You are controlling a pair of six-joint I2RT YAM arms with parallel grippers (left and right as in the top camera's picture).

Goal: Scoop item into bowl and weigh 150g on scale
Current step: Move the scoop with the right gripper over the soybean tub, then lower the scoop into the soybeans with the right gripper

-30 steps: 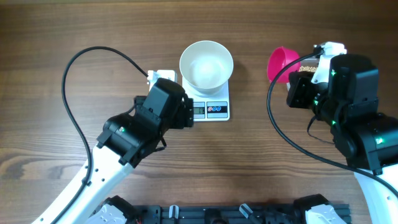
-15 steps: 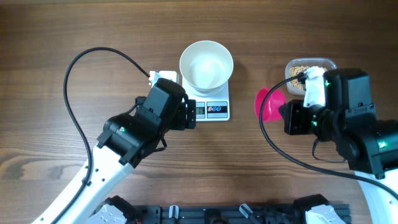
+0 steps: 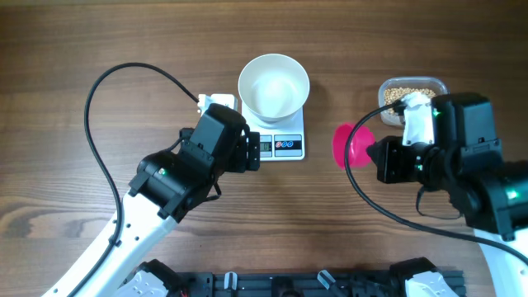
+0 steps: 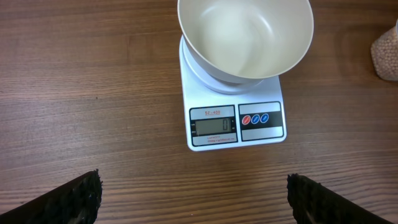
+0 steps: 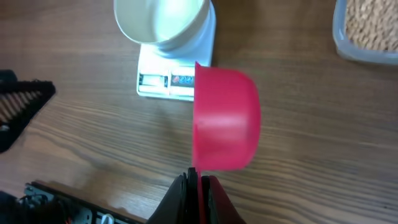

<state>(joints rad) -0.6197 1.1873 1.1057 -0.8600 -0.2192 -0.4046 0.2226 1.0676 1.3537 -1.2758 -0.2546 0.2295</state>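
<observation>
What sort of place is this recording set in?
Probably a robot test bench rather than a real kitchen: a wood-grain table with a left arm and right arm reaching in from its near edge, and a kitchen scale, white bowl and tub of beans laid out.

Left arm (image 3: 210, 148): boxy matte-black wrist housing, glossy white lower link (image 3: 124, 239), one small green indicator light (image 3: 162, 172). Left arm's thin black cable (image 3: 92, 99) runs in a wide loop to a white connector (image 3: 213, 101). Right arm (image 3: 470, 132): same black casings, white bracket (image 3: 417, 115), several green lights, right arm's black cable (image 3: 363, 186). Left finger pads (image 4: 74, 198) are black and ribbed. Black base rail (image 3: 289, 285).
</observation>
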